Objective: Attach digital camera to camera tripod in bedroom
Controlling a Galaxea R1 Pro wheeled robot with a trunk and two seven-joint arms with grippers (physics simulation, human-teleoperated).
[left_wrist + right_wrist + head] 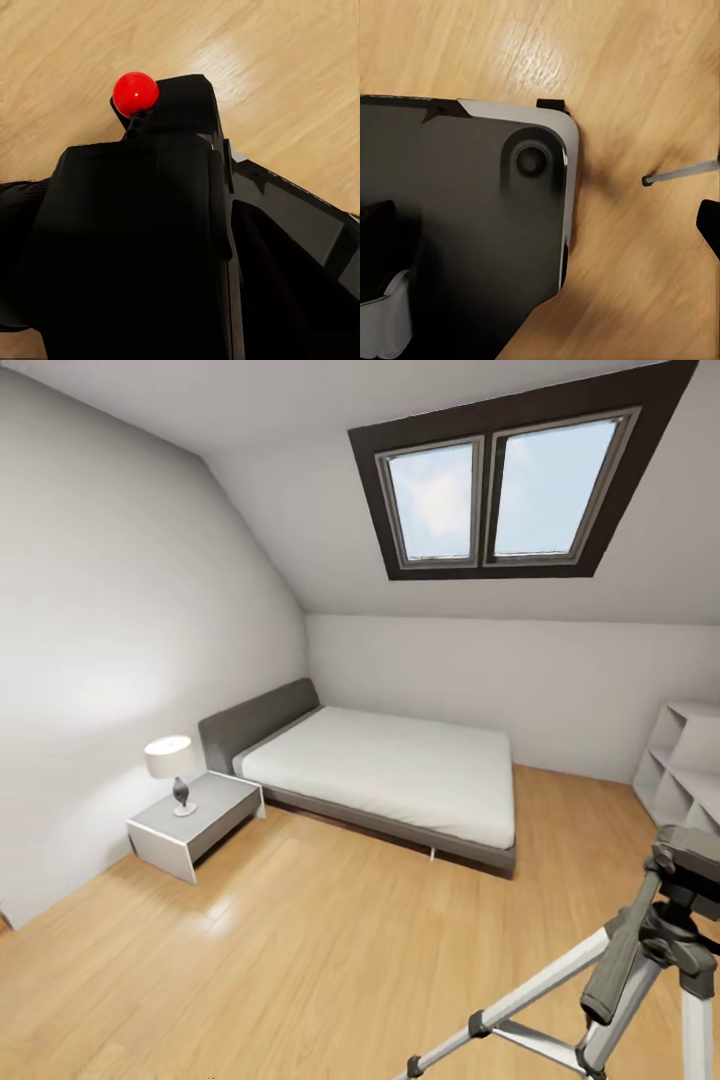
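Bedroom [300, 920] floor opens wide ahead of me in the head view: bare light wood planks run from the near edge to the low grey bed [400, 780] against the far wall, with free room between the bed's foot and my position. On the left the boundary is the grey-white wall and one white nightstand [195, 820] carrying one lamp [172, 765] with a white shade. On the right, one white shelf unit [685, 765] stands against the wall, and below it the camera tripod [640, 960] fills the lower right corner, close to me. I count two silver legs spreading toward the lower left and one at the right edge, with a black pan head on top and a long handle slanting down. Overhead, the sloped ceiling holds one dark-framed skylight [510, 485] with two panes.

From the left wrist, the digital camera [142, 225] sits right in front of the lens, a black boxy body with its one red dot [136, 93] at the top, wood floor behind it. It appears carried at the left gripper, but I cannot tell whether the fingers are clamped on it, since the body hides them.

From the right wrist, I see a dark flat plate with a grey rim [472, 217] over the floor, and one thin grey rod end [679, 174] well beside it. Right gripper state I cannot tell either.
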